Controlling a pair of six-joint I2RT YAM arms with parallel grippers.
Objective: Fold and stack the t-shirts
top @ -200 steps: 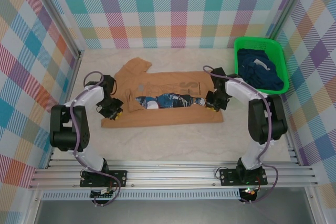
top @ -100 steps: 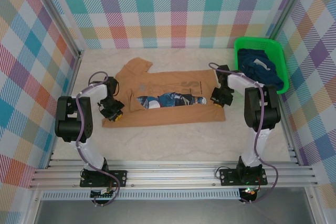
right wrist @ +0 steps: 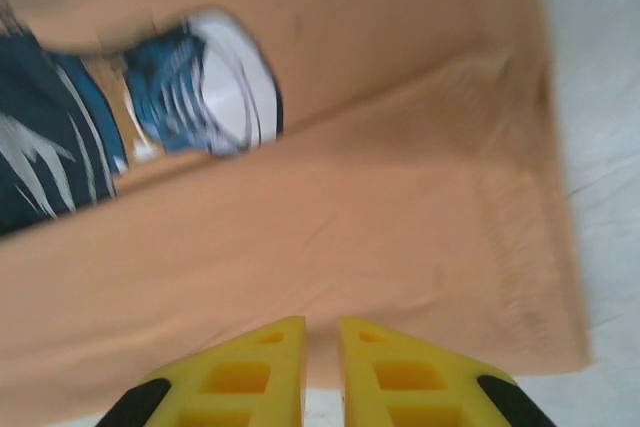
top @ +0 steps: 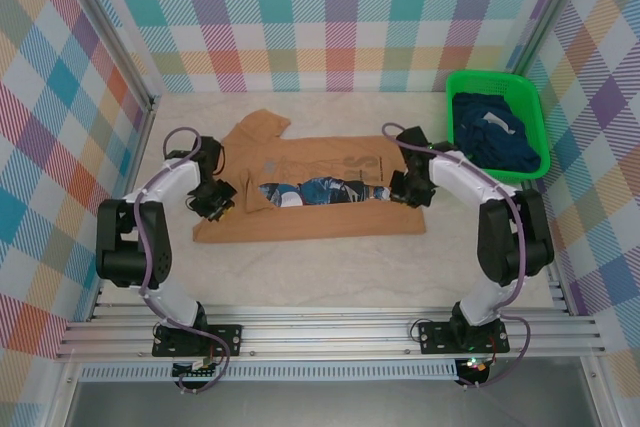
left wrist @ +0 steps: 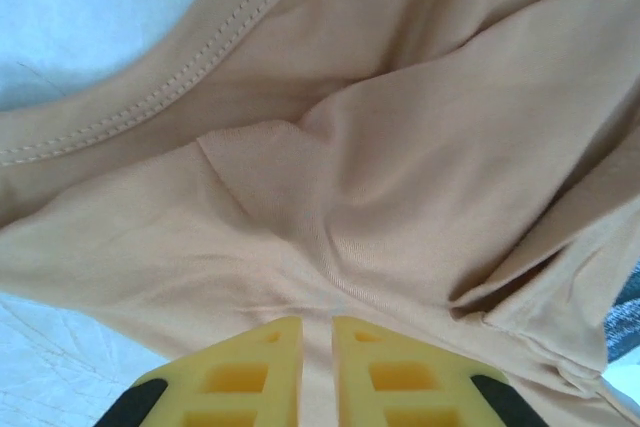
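The tan-orange t-shirt (top: 310, 219) lies flat mid-table, its lower part folded up so that a strip of the blue-and-white print (top: 320, 190) shows. My left gripper (top: 218, 200) is at the shirt's left edge and my right gripper (top: 408, 190) at its right edge. In the left wrist view the yellow jaws (left wrist: 317, 322) hover over wrinkled tan cloth (left wrist: 380, 167). The right wrist view has the jaws (right wrist: 321, 322) above the hem of the folded tan cloth (right wrist: 330, 227), with the print (right wrist: 200, 87) beyond. Dark navy t-shirts (top: 495, 137) lie heaped in the basket.
The bright green mesh basket (top: 490, 75) stands at the back right corner. Plaid walls close in the back and both sides. Bare pale table (top: 330, 277) stretches between the shirt and the arm bases.
Half a second ago both grippers sat slightly lower; they have now risen a little above the shirt's sides. The shirt's fold looks much the same.
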